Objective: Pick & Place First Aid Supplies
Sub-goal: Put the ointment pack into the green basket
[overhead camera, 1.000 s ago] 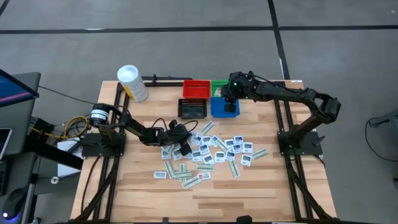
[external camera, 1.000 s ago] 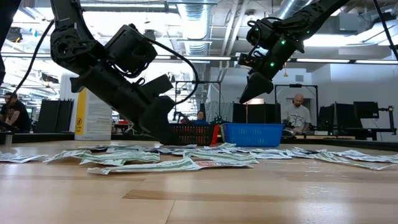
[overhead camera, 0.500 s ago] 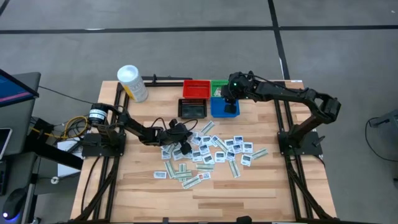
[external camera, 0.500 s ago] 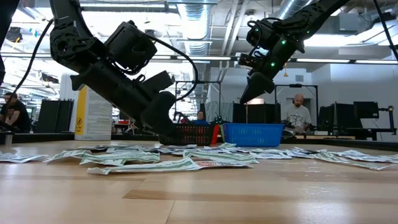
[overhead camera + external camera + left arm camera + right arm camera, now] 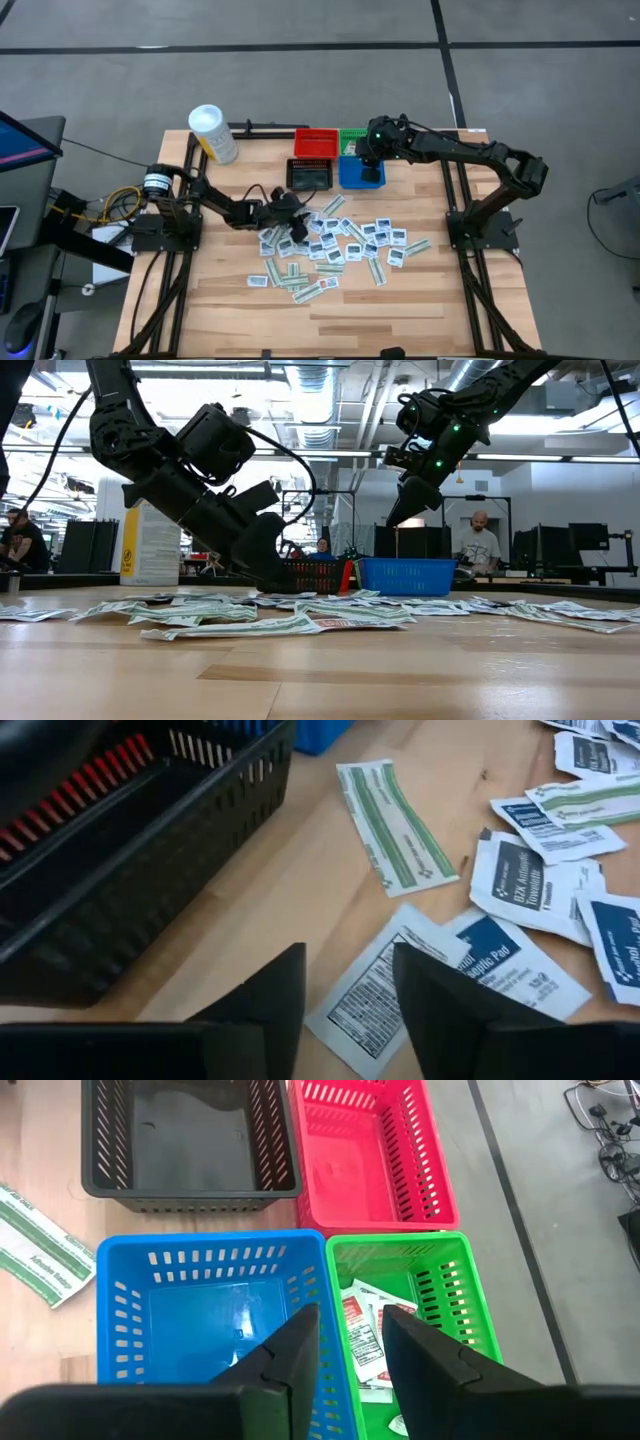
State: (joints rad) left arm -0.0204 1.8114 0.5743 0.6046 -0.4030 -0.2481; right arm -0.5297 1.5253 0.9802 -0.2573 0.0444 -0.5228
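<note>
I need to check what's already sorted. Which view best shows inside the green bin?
The right wrist view: it looks down into the green bin, showing packets inside. The high view shows only a small green patch; the low and left wrist views do not show it clearly.

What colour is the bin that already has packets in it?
Green; the packets inside show best in the right wrist view.
</note>
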